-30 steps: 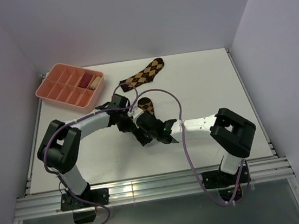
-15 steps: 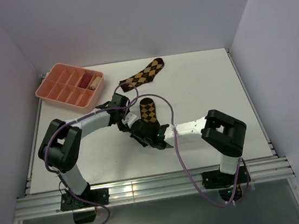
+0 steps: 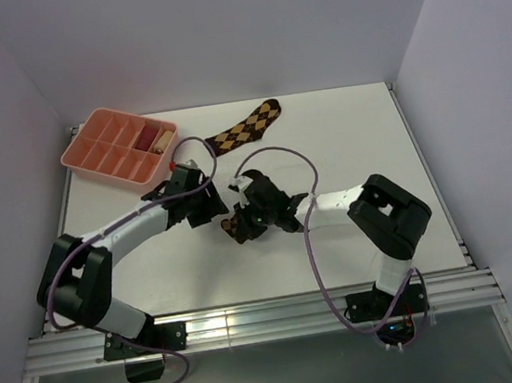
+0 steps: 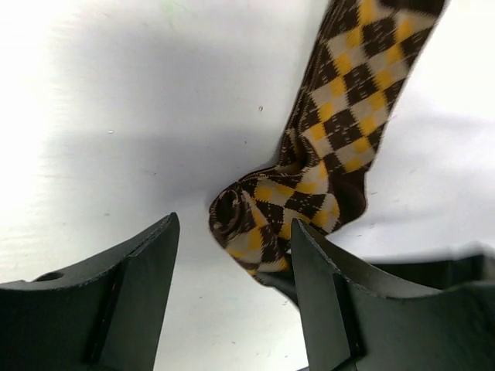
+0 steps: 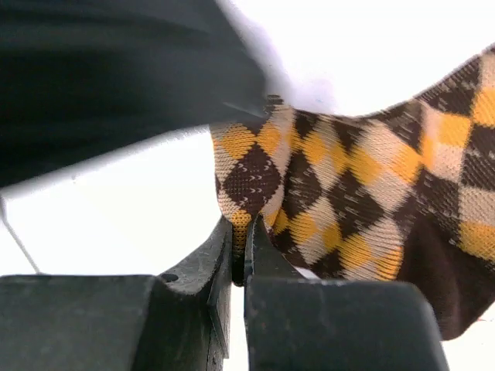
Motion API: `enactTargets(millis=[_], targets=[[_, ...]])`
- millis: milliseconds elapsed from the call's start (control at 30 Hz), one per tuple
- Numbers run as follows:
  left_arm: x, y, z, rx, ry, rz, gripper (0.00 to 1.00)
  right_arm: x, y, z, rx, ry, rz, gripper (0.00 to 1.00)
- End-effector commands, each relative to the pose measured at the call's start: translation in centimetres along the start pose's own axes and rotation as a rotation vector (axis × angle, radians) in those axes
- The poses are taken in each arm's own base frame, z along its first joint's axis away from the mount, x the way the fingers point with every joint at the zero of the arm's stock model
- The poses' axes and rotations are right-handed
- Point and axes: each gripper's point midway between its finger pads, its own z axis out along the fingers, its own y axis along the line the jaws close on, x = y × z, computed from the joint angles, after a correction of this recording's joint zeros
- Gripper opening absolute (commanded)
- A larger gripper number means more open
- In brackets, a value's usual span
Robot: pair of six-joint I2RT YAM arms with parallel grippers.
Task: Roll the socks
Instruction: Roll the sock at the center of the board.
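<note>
One of the socks [image 3: 246,127], dark brown with tan-orange diamonds, lies flat at the back of the table. The other sock [image 4: 340,116] lies mid-table with its near end curled into a small roll [image 4: 236,220]. My right gripper [image 5: 244,239] is shut on the edge of that rolled end, the fabric pinched between its fingers. In the top view the right gripper [image 3: 243,223] covers most of this sock [image 3: 230,224]. My left gripper [image 4: 232,297] stands open just short of the roll, not touching it, and shows left of it in the top view [image 3: 204,207].
A pink compartment tray [image 3: 93,155] stands at the back left, holding a reddish roll [image 3: 149,134] and a beige roll [image 3: 166,140]. Cables loop over both arms. White walls close in the table on three sides.
My left gripper has opened, let go of the sock and drawn back to the left. My right gripper has shut on the rolled end and shifted slightly toward the back.
</note>
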Motion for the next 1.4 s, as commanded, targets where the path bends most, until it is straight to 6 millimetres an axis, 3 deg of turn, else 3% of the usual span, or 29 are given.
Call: enactTargets(millis=[0,267,600,900,1067,1100,1167,1367], targets=[[-2.4,-1.0,-1.9,0.064,-0.138,-0.054,0.65,1.0,1.5,-1.1,-0.213,0.053,0.182,0.00],[0.0,-1.1,-2.1,0.164,-0.110,-0.075,0.64,2.0,0.8,-1.5,-0.470,0.110,0.456,0.00],[1.5,-1.6,0.1,0.177,-0.052,-0.078,0.61,3.1,-1.3,-0.8,-0.469,0.147,0.570,0.00],[3.1,-0.2,2.2,0.095,0.005,-0.055,0.42,2.8,-2.1,-0.8,-0.430,0.140,0.574,0.00],[3.5,0.6,3.0,0.038,0.036,-0.024,0.35,1.8,-3.1,-1.6,-0.322,0.105,0.487,0.16],[3.3,0.4,3.1,0.037,0.037,-0.013,0.35,0.7,-2.9,-2.3,-0.309,0.074,0.451,0.27],[3.6,0.7,3.3,0.015,0.055,0.008,0.33,0.6,-3.5,-2.6,-0.225,0.064,0.391,0.40],[3.6,0.3,3.7,-0.017,0.080,0.063,0.31,-2.0,-4.3,-5.0,0.021,-0.046,0.164,0.53]])
